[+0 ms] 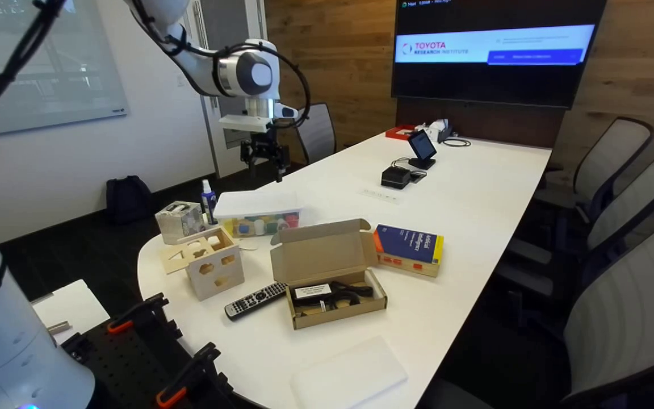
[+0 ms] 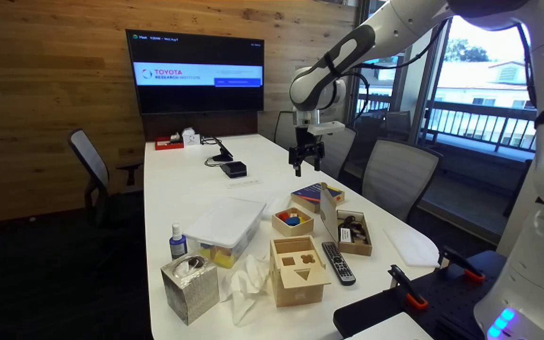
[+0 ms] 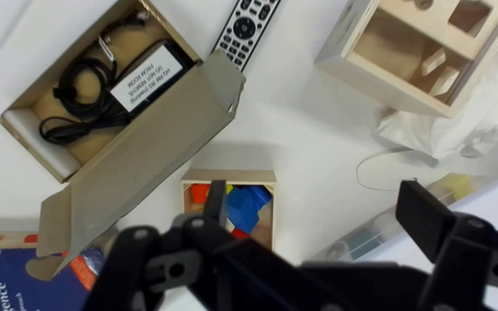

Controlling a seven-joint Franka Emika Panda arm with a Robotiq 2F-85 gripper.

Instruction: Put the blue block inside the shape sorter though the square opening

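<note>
Hanging above the white table [image 1: 463,193], your gripper [image 3: 312,196] has its two black fingers [image 3: 215,201] spread wide. Nearest them in the wrist view sits a small open wooden box [image 3: 229,175], partly covered by one finger. Inside it lies your blue block [image 3: 241,209], among red and yellow pieces [image 3: 199,193]; more blue shows right against it, and you cannot tell whether that is a second piece. Just beside that box you have the cardboard box [image 3: 145,160], its lid raised, holding a labelled black adapter [image 3: 146,77] and cable [image 3: 87,114]. Near too is the lidded plastic tub [image 2: 227,219].

Farther out, you see the remote control [image 3: 244,28] and the shape sorter [image 2: 299,296]. The sorter's top panel [image 2: 319,277] is slid partway off, overhanging its edge, with part of the inside exposed; the square opening [image 2: 288,261] faces up beside a clover cutout [image 2: 308,259]. A crumpled white sheet [image 2: 248,283] lies between the sorter and the tissue box [image 2: 191,293]. Well beyond, you find a black tablet [image 1: 422,145] standing on the table. Farthest off, the wall screen [image 1: 497,85] reads TOYOTA RESEARCH INSTITUTE.
</note>
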